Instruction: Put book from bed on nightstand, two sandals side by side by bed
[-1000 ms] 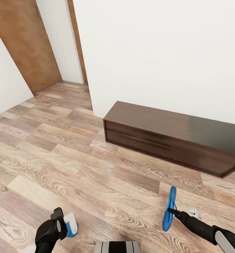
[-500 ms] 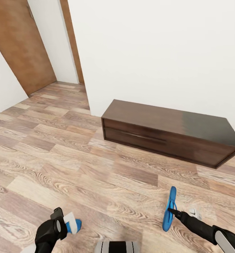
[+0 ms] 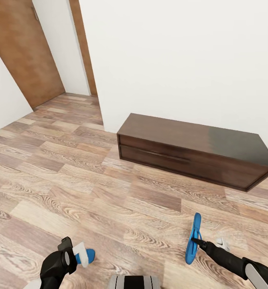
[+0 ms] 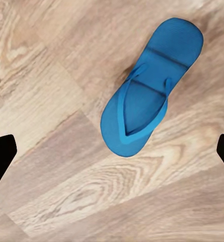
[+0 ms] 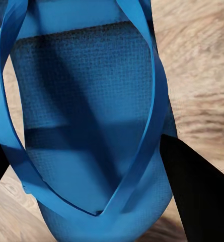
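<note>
Right-hand risk: the right gripper [image 3: 194, 241] has the held sandal [image 3: 193, 238] standing on edge, pinched near its strap – a thin hold by the look of it, so any jolt from the base could let it swing or slip out
Left-hand risk: the loose sandal [image 4: 151, 86] is flat on the wood floor [image 3: 90, 188], and with nothing pinning it a careless descent could nudge it away or close on bare planks
Placement risk: neither the bed nor a nightstand shows from the head camera, so dropping either sandal here would, I judge, leave the pair in the wrong spot
Right gripper: clamped on the held sandal, black fingers either side of the sole in the right wrist view
Left gripper [image 3: 76, 253]: fingers spread wide, holding nothing, black tips at the two edges of the left wrist view
Loose sandal vs left gripper: right below it, near the robot's base at near left, a blue tip peeking out just right of the fingers
Held sandal vs cabinet: well short of the long dark cabinet [image 3: 194, 150] against the far wall
</note>
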Controlling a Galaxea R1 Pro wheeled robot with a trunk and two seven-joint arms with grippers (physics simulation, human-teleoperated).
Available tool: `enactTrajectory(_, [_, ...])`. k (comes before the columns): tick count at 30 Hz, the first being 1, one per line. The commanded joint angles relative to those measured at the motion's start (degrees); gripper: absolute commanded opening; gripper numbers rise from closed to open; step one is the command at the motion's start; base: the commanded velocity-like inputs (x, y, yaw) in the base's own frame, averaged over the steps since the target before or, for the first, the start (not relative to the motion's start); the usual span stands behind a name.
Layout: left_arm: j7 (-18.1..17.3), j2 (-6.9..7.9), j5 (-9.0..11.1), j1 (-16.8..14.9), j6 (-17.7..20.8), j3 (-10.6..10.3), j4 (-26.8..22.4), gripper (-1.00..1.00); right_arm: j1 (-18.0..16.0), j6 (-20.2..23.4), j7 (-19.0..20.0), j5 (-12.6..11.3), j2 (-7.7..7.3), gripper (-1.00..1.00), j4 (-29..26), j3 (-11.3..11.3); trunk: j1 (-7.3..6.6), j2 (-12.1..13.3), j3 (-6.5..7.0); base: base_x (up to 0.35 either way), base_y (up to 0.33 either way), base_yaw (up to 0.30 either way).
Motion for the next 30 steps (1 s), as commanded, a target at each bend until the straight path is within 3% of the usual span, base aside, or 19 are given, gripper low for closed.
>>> enactTrajectory(1, [-0.38, 0.03, -0.38, -0.03, 0.19, -0.09, -0.06, 1.00, -0.01, 0.46, 0.04, -0.42, -0.01, -1.00, -0.04, -0.03, -0.01, -0.02, -0.04, 0.000, 0.178, 0.000])
enactTrajectory(18, [0.80, -0.10, -0.26, -0.03, 0.27, -0.08, 0.55, 1.00, -0.01, 0.46, 0.04, -0.42, -0.02, -1.00, -0.02, -0.03, -0.01, -0.02, -0.04, 0.000, 0.093, 0.000])
enactTrajectory(20, [3.97, -0.29, -0.58, -0.03, 0.38, -0.37, 2.99, 1.00, -0.01, 0.46, 0.04, -0.37, -0.04, -1.00, -0.02, -0.03, -0.01, -0.02, -0.04, 0.000, 0.009, 0.000])
enactTrajectory(22, [9.52, -0.45, -1.14, -0.03, 0.49, -0.81, 4.46, 1.00, -0.01, 0.46, 0.02, -0.35, -0.03, -1.00, -0.02, -0.03, -0.01, -0.02, -0.04, 0.000, 0.004, 0.000])
enactTrajectory(23, [13.87, -0.52, -1.50, -0.03, 0.57, -1.17, 5.05, 1.00, -0.01, 0.46, -0.01, -0.35, -0.02, -1.00, -0.02, -0.03, -0.01, -0.02, -0.04, 0.000, 0.002, 0.000])
enactTrajectory(24, [15.89, -0.53, -1.63, -0.03, 0.58, -1.33, 5.31, 1.00, -0.01, 0.46, -0.02, -0.34, -0.02, -1.00, -0.02, -0.03, -0.01, -0.02, -0.04, 0.000, 0.002, 0.000])
enactTrajectory(25, [20.86, -0.56, -1.90, -0.03, 0.40, -1.74, 5.96, 1.00, -0.01, 0.46, -0.04, -0.34, -0.02, -1.00, -0.03, -0.03, -0.01, -0.02, -0.04, 0.000, 0.000, 0.000])
enactTrajectory(27, [22.02, -0.58, -1.98, -0.03, 0.33, -1.88, 6.15, 1.00, -0.01, 0.46, -0.04, -0.34, -0.02, -1.00, -0.03, -0.03, -0.01, -0.02, -0.04, 0.000, 0.000, 0.000])
enactTrajectory(30, [19.59, -0.57, -2.08, -0.07, 0.25, -1.98, 6.26, 1.00, -0.01, 0.46, -0.05, -0.34, -0.02, -1.00, -0.02, -0.07, -0.01, -0.02, -0.04, 0.000, 0.000, 0.000])
